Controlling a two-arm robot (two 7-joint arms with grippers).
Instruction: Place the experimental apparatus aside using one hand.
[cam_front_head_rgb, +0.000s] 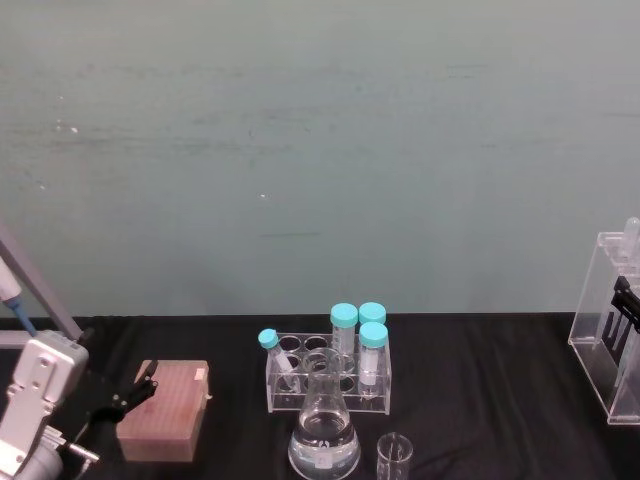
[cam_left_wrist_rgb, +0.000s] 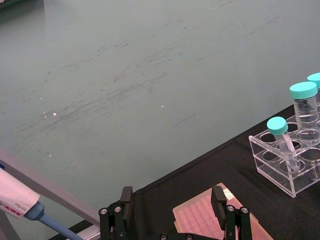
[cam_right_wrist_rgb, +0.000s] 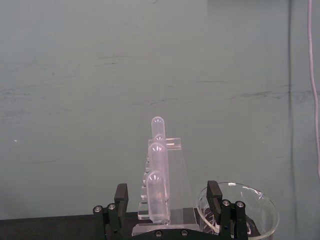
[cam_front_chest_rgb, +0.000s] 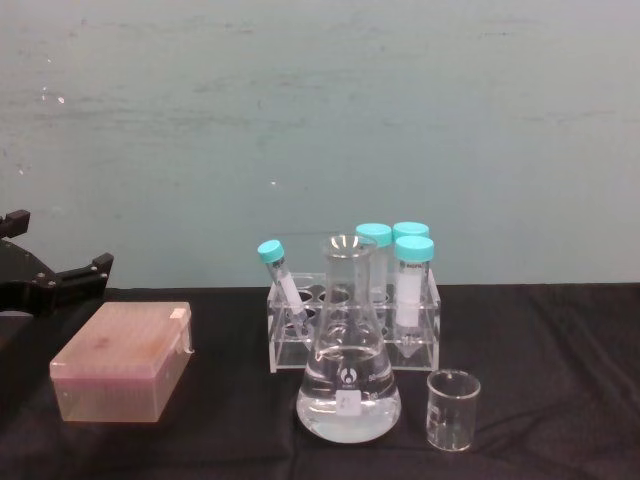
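At the far left, the left gripper (cam_left_wrist_rgb: 171, 199) hung low over the tabletop (cam_front_chest_rgb: 560, 340) with its fingers spread wide and nothing between them. It hovered just to the left of the far end of a pink tip box (cam_front_head_rgb: 165, 412). That looked like a parked pose, well apart from the glassware.

In the middle stood a low clear rack (cam_front_chest_rgb: 352, 320) of teal-capped tubes, one of which leaned in its hole. Just in front of the rack was the conical flask (cam_front_chest_rgb: 348, 385), partly filled with clear liquid. The small beaker (cam_front_chest_rgb: 453, 410) stood empty beside it on the right. Both sat near the front edge, probably within easy reach of either arm.

At the far right stood the tall acrylic rack (cam_front_head_rgb: 600, 340), cut off by the head view's edge. The right gripper (cam_right_wrist_rgb: 167, 192) faced it with its fingers wide open and gripping nothing. The long test tubes (cam_right_wrist_rgb: 158, 150) were lined up between the fingers, which suggests this rack was the piece about to be grasped. How near the fingers were to the acrylic could not be judged. A rounded glass vessel (cam_right_wrist_rgb: 250, 205) beside one finger was cropped, so what it was remained uncertain.
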